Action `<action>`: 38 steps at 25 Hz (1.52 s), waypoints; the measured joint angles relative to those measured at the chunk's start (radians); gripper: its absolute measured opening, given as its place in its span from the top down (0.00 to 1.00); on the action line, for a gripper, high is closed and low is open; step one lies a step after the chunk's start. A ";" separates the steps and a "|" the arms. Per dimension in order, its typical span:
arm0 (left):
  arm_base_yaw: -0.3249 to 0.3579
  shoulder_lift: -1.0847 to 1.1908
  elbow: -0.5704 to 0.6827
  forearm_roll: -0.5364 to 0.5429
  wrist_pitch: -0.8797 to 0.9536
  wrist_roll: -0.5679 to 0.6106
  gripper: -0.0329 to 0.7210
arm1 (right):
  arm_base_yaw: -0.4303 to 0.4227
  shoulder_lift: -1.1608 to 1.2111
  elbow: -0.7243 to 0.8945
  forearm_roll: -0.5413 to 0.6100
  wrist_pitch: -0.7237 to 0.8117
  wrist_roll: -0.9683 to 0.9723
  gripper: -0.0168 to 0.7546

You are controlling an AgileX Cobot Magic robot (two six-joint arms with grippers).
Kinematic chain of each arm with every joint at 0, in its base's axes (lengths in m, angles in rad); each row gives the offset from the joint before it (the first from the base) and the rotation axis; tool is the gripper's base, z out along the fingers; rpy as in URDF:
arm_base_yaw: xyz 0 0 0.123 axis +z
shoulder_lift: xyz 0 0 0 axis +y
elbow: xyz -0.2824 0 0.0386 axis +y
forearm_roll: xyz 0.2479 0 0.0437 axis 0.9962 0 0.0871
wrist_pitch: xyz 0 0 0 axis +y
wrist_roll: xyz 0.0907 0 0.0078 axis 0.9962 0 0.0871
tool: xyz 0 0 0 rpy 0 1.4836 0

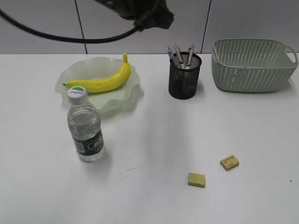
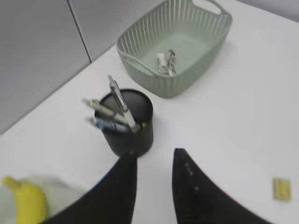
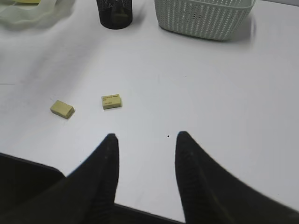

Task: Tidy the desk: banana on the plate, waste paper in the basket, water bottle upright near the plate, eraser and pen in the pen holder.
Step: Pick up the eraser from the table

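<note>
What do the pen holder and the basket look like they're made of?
Pen holder: likely black metal wire mesh, matte, with light showing through the fine weave. Basket: apparently moulded plastic, pale grey-green with a soft sheen and regular lattice perforations.

Bright even light; soft shadows; left wrist view blurred; dark fingers out of focus.

A grey tiled wall with dark seams spans the 12 o'clock edge; a faint thin mark lies toward 6 o'clock.
</note>
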 joint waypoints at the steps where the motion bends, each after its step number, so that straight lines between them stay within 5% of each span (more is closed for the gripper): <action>1: 0.002 -0.077 0.078 0.004 0.015 -0.007 0.69 | 0.000 0.000 0.000 0.000 0.000 0.000 0.55; 7: 0.002 -0.624 0.576 0.096 0.140 -0.205 0.70 | 0.000 0.000 0.000 0.000 0.000 0.000 0.55; 14: 0.002 -1.238 0.945 0.355 0.384 -0.555 0.70 | 0.000 0.000 0.000 -0.001 0.000 0.000 0.55; 19: 0.002 -1.548 1.029 0.458 0.534 -0.686 0.70 | 0.000 0.000 0.000 -0.001 0.000 0.000 0.55; 29: 0.002 -1.828 1.097 0.475 0.544 -0.710 0.69 | 0.000 0.040 -0.020 -0.001 -0.086 0.000 0.55; 38: 0.063 -1.867 1.099 0.490 0.543 -0.712 0.69 | 0.000 0.846 -0.054 0.055 -0.400 0.014 0.49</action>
